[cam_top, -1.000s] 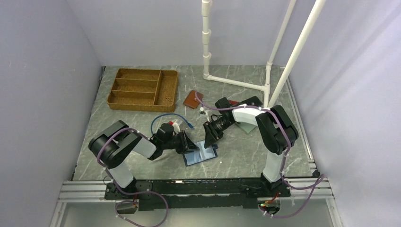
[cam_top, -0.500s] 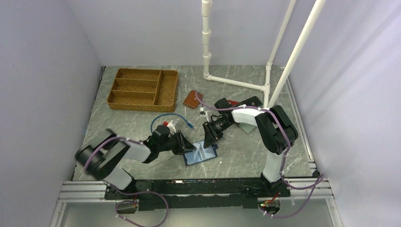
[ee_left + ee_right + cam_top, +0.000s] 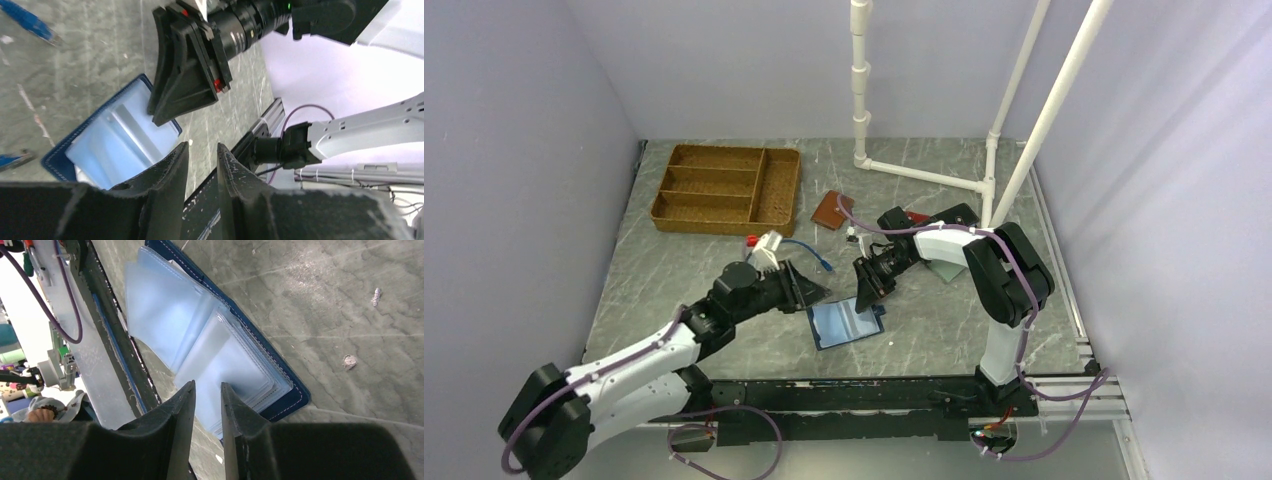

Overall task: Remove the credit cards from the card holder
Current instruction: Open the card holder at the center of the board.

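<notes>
The card holder (image 3: 847, 323) lies open on the table, navy outside with pale blue clear sleeves (image 3: 210, 340) fanned inside. No credit cards stand out from the sleeves in any view. My left gripper (image 3: 809, 290) hovers just left of the holder's upper left corner, its jaws a narrow gap apart and empty (image 3: 201, 147). My right gripper (image 3: 864, 290) points down at the holder's top edge. In the right wrist view its fingertips (image 3: 207, 385) stand slightly apart over the sleeves, with nothing pinched. The left wrist view shows the card holder (image 3: 115, 145) under the right gripper (image 3: 185, 75).
A wicker divided tray (image 3: 724, 187) stands at the back left. A tan-brown wallet (image 3: 829, 210) and a red wallet (image 3: 916, 216) lie behind the grippers. A blue cable (image 3: 809, 250) curls near the left wrist. White pipes (image 3: 924, 175) rise at the back. A pale flat piece (image 3: 946, 268) lies under the right forearm.
My left arm has lifted and its gripper has drawn back off the card holder, jaws parting a little. The right jaws have narrowed slightly; the holder stays put.
</notes>
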